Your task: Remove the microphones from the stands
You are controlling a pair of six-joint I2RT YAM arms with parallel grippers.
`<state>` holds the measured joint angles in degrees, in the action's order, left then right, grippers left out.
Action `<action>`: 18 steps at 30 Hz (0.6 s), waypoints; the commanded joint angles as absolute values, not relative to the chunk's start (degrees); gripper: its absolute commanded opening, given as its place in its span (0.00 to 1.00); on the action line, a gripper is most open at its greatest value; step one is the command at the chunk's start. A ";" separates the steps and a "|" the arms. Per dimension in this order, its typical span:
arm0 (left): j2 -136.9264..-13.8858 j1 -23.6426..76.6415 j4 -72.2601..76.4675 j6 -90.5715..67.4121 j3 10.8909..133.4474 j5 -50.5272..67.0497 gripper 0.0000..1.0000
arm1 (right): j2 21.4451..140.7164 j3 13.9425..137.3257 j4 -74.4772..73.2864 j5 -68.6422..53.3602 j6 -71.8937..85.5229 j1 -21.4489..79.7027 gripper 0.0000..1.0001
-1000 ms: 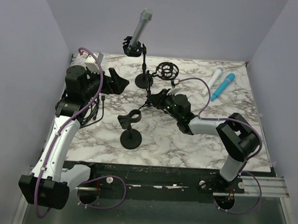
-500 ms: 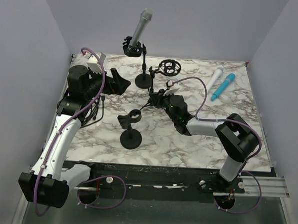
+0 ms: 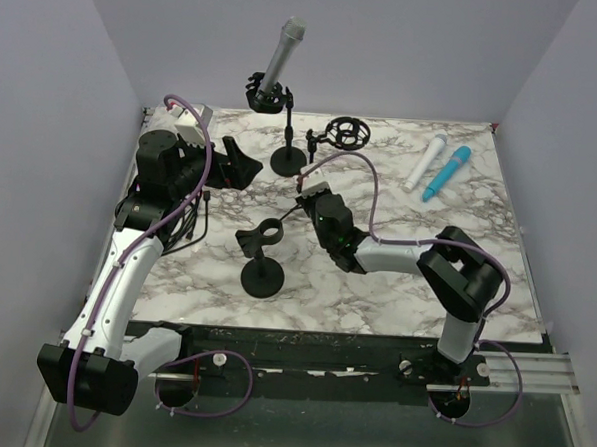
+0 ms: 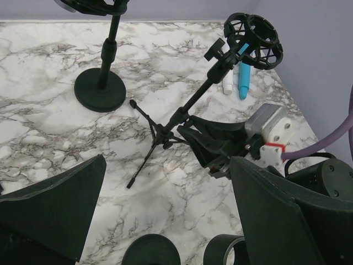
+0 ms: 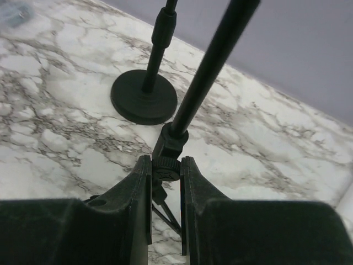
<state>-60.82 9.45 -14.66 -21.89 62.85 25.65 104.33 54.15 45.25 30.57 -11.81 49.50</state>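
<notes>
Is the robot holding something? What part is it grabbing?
The right gripper is shut on the tripod stand, pinching the collar at the bottom of its pole, just above the legs. The left gripper is open, holding nothing.

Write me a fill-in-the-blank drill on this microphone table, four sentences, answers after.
1. The right claw is shut on the tripod stand, whose mount is ___.
2. The grey microphone sits in a stand with a ___ base.
3. Beside the white microphone lies a ___ one.
4. The left claw is ___.
Answers: empty; round; blue; open.
</notes>
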 commanded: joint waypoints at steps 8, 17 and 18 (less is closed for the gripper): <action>-60.91 9.67 -13.99 -21.09 62.40 24.78 0.99 | 111.53 59.04 32.25 39.33 -32.24 53.77 0.01; -61.19 9.66 -14.14 -20.92 62.40 24.61 0.99 | 104.99 60.93 25.58 33.96 -19.89 53.80 0.39; -61.41 9.69 -14.14 -20.92 62.38 24.68 0.99 | 104.10 60.91 24.90 33.56 -18.55 53.82 0.45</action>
